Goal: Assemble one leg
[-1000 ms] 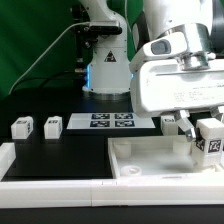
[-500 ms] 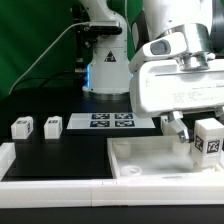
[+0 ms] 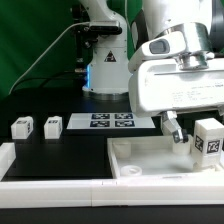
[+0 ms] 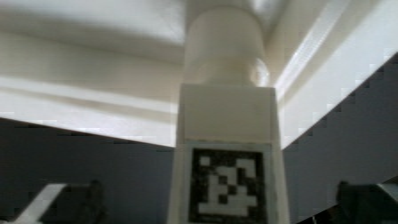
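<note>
Four legs, one tray

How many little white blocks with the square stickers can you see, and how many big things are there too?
Little white blocks: 4, three on the black mat and one standing in the tray's corner
Big white tray: 1
Flat card with stickers: 1
Total: 6

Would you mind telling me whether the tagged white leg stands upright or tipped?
Upright: the white plastic block-shaped leg stands vertical on the white tray-like piece.
</note>
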